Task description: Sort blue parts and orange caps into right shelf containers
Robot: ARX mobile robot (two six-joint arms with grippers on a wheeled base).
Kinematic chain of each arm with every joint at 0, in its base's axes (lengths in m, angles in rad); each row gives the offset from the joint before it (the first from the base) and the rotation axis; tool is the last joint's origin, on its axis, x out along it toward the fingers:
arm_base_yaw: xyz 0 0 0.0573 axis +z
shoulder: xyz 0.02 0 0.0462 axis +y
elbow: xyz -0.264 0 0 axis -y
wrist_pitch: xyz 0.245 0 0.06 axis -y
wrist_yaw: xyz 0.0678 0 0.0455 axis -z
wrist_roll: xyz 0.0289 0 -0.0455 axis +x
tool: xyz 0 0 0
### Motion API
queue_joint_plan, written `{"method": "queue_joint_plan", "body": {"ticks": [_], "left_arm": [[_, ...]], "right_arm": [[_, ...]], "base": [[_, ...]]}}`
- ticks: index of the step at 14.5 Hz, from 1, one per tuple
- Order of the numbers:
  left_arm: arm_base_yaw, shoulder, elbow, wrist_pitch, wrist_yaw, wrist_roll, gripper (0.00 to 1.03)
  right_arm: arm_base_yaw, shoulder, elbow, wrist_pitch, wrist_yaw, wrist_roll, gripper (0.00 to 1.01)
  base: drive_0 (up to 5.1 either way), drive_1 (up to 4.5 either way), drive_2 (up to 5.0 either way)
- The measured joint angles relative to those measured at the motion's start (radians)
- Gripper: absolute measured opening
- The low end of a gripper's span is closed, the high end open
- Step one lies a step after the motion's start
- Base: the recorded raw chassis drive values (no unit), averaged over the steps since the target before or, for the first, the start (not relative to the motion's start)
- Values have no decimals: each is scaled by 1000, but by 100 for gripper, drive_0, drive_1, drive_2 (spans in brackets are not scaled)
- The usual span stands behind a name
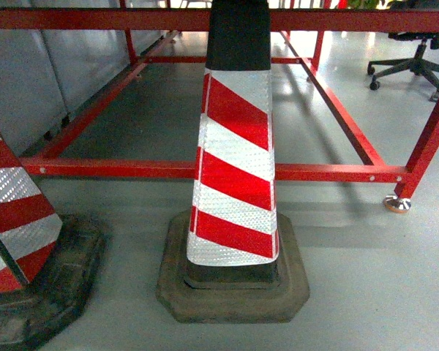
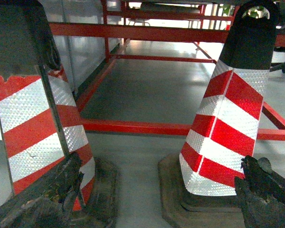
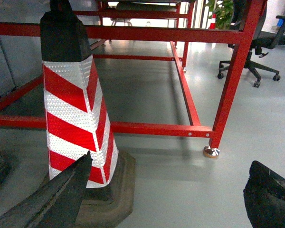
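Facing striped cone (image 1: 234, 168) | left gripper (image 2: 156, 199) released | right gripper (image 3: 171, 194) released

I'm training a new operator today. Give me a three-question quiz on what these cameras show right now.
1. True or false: orange caps are in view.
2. How many striped cones does the head view show?
3. The office chair in the head view stands: A) far right, B) far left.

Key: 1 false. 2 two: one central, another cut off at left. 3 A.

Both end effectors, left and right, hold nothing.
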Motion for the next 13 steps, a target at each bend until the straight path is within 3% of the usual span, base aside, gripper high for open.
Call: {"method": "queue_joint_plan", "body": {"ticks": [13], "left_arm": [[0,0,0,-4,1,1,98]], "right_arm": [[0,0,0,-4,0,0,98]], "base": [[0,0,0]]}}
